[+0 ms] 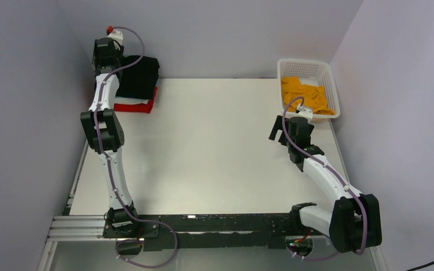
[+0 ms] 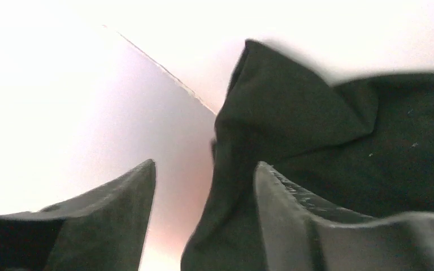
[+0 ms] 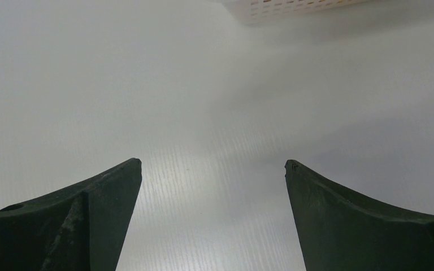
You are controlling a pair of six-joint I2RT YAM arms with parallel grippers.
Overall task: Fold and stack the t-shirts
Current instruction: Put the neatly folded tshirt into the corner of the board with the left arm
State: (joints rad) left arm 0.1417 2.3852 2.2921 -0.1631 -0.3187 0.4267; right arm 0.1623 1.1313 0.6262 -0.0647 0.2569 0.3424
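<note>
The right gripper hangs wide open over the bare bench, holding nothing. It is a little nearer than the white basket. The basket sits at the far right of the bench, and an orange shirt lies bunched up inside it. Far to the left of the basket is a pile of folded shirts. It has a red shirt at the bottom, a white shirt on it and a black shirt on top. The left gripper is open there, with the black shirt just beside one finger.
</note>
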